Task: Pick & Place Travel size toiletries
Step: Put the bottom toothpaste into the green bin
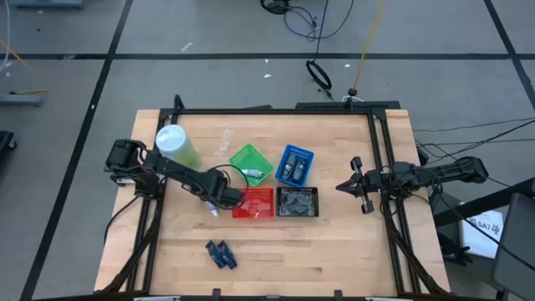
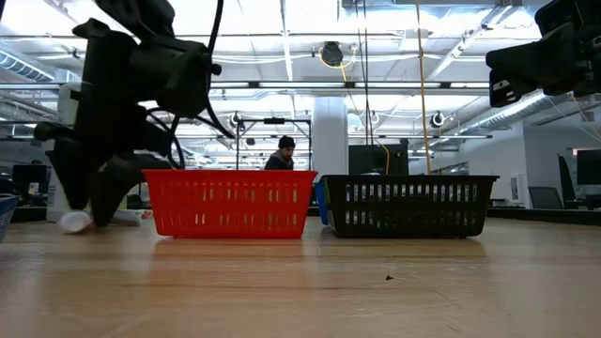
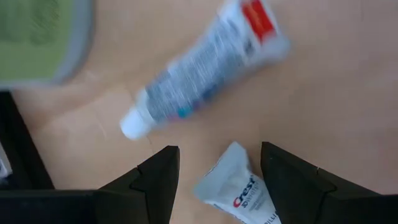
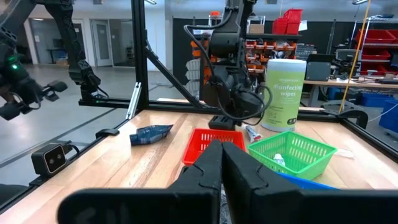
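I am holding my left tool (image 1: 219,206) low over the counter (image 1: 334,251), just off the nine o'clock side of the red basket (image 1: 253,203). Its two dark fingers (image 3: 155,180) are standing wide apart and gripping nothing. Between them a small white toothpaste tube (image 3: 239,193) is lying flat on the wood, its crimped end pointing forward. Just beyond it, toward twelve o'clock from my fingertips, a second whitish tube (image 3: 205,68) with a red patch and a white cap is lying at an angle, apart from the first. The big green wipes container (image 1: 178,145) is standing further out, up toward eleven o'clock.

My right tool (image 1: 354,185) is waiting at the three o'clock side of the counter, pinched fully together and empty.

As I judge it, the job is partly along. The black basket (image 1: 298,202) is already holding a heap of grey packets, the blue basket (image 1: 294,165) a few dark pieces, the green basket (image 1: 251,164) something pale. The red basket is holding some clear, pale packets. Both tubes are remaining loose beside it, and the dark blue pieces (image 1: 221,253) are sitting alone near six o'clock, well apart from everything.
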